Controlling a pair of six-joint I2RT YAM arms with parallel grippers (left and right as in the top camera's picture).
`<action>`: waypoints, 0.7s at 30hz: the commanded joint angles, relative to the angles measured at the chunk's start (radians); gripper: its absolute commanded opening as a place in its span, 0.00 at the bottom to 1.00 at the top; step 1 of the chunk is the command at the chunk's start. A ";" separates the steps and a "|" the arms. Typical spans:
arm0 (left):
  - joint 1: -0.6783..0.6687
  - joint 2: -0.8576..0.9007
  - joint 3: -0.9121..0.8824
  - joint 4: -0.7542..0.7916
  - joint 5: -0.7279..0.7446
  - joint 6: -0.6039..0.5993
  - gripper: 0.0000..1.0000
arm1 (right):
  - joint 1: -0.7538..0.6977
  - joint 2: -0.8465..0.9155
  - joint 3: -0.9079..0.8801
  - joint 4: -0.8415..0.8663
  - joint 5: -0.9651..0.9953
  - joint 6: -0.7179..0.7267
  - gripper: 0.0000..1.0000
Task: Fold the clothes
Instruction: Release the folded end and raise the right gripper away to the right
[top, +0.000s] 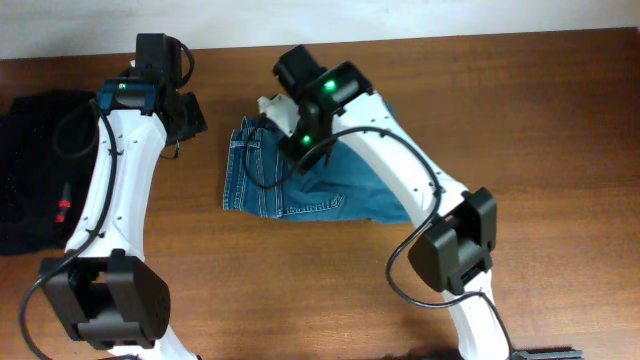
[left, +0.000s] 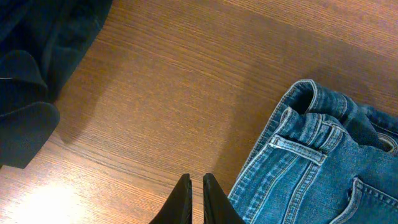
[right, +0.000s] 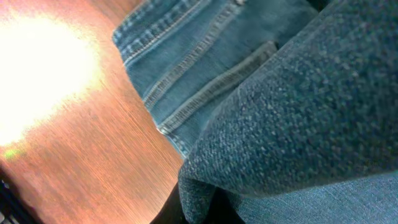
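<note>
Right claw (right: 194, 210) plainly visible from overhead, clamped on jeans (top: 300, 185). Left claw (left: 196, 180) together, empty. One jeans; one black garment (top: 35, 170), cut off at desk (top: 520, 120) left edge.

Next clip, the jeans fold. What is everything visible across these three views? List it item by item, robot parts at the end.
jeans: one, medium-blue denim, partly folded, mid-table under the right arm
black garment: one, black, bunched at the table's left edge
red tag: one, red, on the black garment
table: one, brown wood, under everything
left gripper: one, black, shut and empty, over bare wood between the two garments
right gripper: one, dark, plainly visible from overhead, shut on a fold of the jeans
</note>
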 joint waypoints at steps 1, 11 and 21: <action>0.004 -0.021 0.023 -0.006 -0.008 0.016 0.08 | 0.034 0.006 0.021 0.027 -0.011 -0.002 0.08; 0.004 -0.021 0.023 -0.013 -0.008 0.016 0.09 | 0.051 0.037 0.021 0.108 -0.008 0.042 0.33; 0.003 -0.022 0.023 -0.016 0.019 0.016 0.13 | 0.035 0.039 0.053 0.166 -0.053 0.066 0.99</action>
